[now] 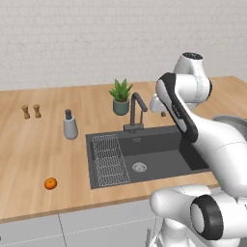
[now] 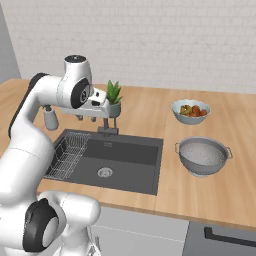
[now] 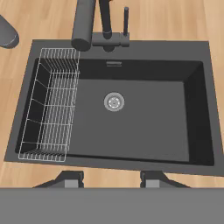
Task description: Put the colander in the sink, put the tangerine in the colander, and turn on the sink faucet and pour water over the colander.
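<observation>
Wooden counter (image 1: 38,144) holds the inset sink (image 1: 159,157). Tangerine (image 1: 50,183), soap dispenser (image 1: 70,125), two small shakers (image 1: 31,112) and potted plant (image 1: 120,96) sit on it. Colander (image 2: 203,156) rests right of the sink, fruit bowl (image 2: 191,111) behind.

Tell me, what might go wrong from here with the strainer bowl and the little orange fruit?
The colander sits on the counter right beside the fruit bowl, so a reach for it might bump that bowl. The tangerine lies near the counter's front edge and could roll off if nudged. The gripper hangs above the sink near the faucet, which a wide swing might clip.
</observation>
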